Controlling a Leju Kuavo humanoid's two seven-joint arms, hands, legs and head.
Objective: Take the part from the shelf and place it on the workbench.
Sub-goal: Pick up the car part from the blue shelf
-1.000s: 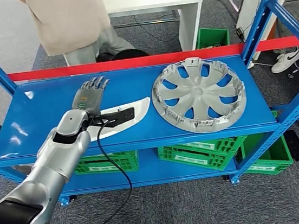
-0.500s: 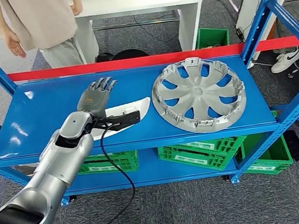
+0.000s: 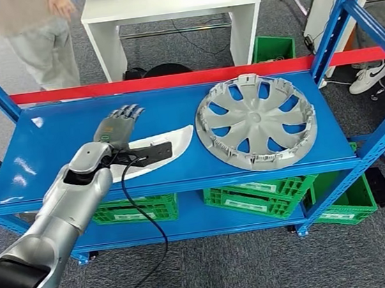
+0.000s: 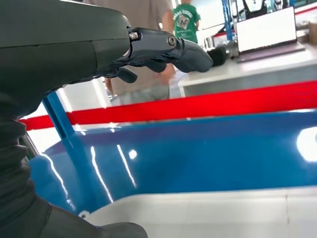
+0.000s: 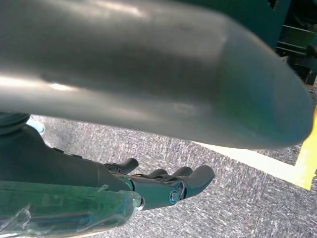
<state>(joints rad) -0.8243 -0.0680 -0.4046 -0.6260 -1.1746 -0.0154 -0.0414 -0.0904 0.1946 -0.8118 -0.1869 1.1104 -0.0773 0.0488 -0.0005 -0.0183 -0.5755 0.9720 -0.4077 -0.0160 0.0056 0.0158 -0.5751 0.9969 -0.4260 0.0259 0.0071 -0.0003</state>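
Left robot hand [image 3: 116, 125], fingers spread and empty, has drawn slightly back over the curved white plastic trim part [image 3: 179, 140] on the blue metal shelf [image 3: 54, 154]; grasp not yet made.

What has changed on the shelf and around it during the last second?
The left hand drifted slightly right, then came back left; it hovers open over the white part, holding nothing. The person behind the shelf walked off to the left. The white part and the hubcap lie where they were.
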